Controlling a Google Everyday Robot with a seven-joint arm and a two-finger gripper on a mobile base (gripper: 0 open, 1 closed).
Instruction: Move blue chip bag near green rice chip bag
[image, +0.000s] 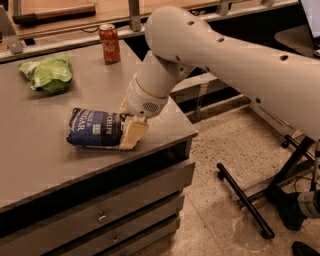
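The blue chip bag (95, 129) lies flat on the grey table (45, 165), toward its front right part. My gripper (126, 125) is at the bag's right end, with a cream finger (133, 134) on the near side and the other just showing behind, closed on that end. The green rice chip bag (50, 74) lies at the table's back left, well apart from the blue bag. My white arm reaches in from the upper right.
A red soda can (109, 43) stands at the table's back edge, right of the green bag. The table's right edge (185, 132) is just beside my gripper. Drawers sit below the tabletop. A black stand leg (245, 202) lies on the floor at right.
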